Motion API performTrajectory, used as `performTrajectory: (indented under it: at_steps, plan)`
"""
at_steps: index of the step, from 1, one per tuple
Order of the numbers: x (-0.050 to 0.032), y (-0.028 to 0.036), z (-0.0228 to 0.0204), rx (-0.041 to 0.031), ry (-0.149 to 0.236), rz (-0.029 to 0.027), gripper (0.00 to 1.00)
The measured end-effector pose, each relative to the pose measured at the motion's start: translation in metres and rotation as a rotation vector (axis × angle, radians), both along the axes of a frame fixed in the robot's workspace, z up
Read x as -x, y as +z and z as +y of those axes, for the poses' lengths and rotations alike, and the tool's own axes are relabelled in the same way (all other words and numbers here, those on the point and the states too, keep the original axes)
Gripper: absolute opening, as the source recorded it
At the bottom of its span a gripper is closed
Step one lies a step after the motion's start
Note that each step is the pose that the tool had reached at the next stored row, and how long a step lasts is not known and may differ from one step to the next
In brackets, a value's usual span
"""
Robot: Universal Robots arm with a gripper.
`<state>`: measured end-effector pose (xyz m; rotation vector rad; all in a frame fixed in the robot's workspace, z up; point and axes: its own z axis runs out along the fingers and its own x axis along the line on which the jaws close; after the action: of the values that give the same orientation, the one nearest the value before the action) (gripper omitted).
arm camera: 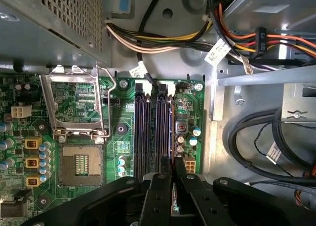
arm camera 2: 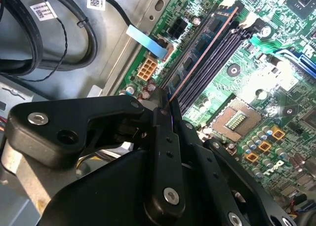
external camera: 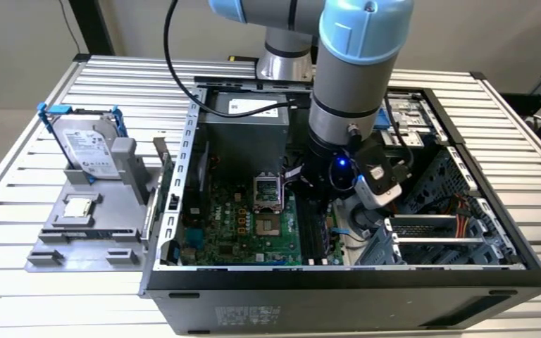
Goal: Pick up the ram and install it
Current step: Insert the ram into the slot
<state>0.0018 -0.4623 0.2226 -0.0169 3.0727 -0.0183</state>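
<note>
My tool (arm camera 2: 170, 105) was down inside the open computer case (external camera: 346, 278), its fingers (arm camera 2: 165, 152) drawn narrow and clamped on one end of the ram (arm camera 2: 200, 53) — the stick stood on its long edge over the outermost of the black memory slots (arm camera: 140, 127), right along the slot, though I could not tell whether it was seated. In the first wrist view the tool (arm camera: 173, 179) sat at the near end of those slots, beside the open processor socket (arm camera: 79, 164) on the green motherboard (external camera: 237, 232). In the exterior view, a hard drive (external camera: 87, 144) in its blue bracket stood on a grey stand on the table (external camera: 26, 211), on the exterior view's left — right beside the case.
</note>
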Motion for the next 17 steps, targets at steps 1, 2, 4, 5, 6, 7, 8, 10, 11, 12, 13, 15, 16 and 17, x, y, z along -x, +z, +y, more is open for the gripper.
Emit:
performTrajectory:
  at_steps: [1, 2, 4, 5, 6, 7, 8, 10, 11, 12, 13, 15, 16, 17]
  plan:
    - [0.0000, 0.0000, 0.0000, 0.0000, 0.000, 0.0000, 0.00]
    - [0.0000, -0.0001, 0.0000, 0.0000, 0.000, 0.0000, 0.00]
    - [0.0000, -0.0001, 0.0002, 0.0000, -0.001, 0.0000, 0.00]
    - [0.0000, -0.0001, 0.0007, 0.0001, -0.002, 0.0000, 0.00]
    - [0.0000, -0.0001, 0.0012, 0.0001, -0.003, 0.0000, 0.00]
    - [0.0000, -0.0001, 0.0017, 0.0002, -0.005, 0.0000, 0.00]
    - [0.0000, -0.0002, 0.0019, 0.0001, -0.006, 0.0000, 0.00]
    - [0.0000, -0.0008, 0.0019, 0.0002, -0.014, 0.0000, 0.00]
    - [0.0000, -0.0013, 0.0020, 0.0001, -0.019, 0.0001, 0.00]
    - [0.0000, -0.0015, 0.0021, 0.0002, -0.022, 0.0006, 0.00]
    - [0.0000, -0.0015, 0.0024, 0.0003, -0.023, 0.0007, 0.00]
    - [0.0000, -0.0019, 0.0029, 0.0002, -0.024, 0.0007, 0.00]
    - [-0.0001, -0.0022, 0.0031, 0.0001, -0.024, 0.0008, 0.00]
    - [-0.0001, -0.0027, 0.0032, 0.0001, -0.024, 0.0008, 0.00]
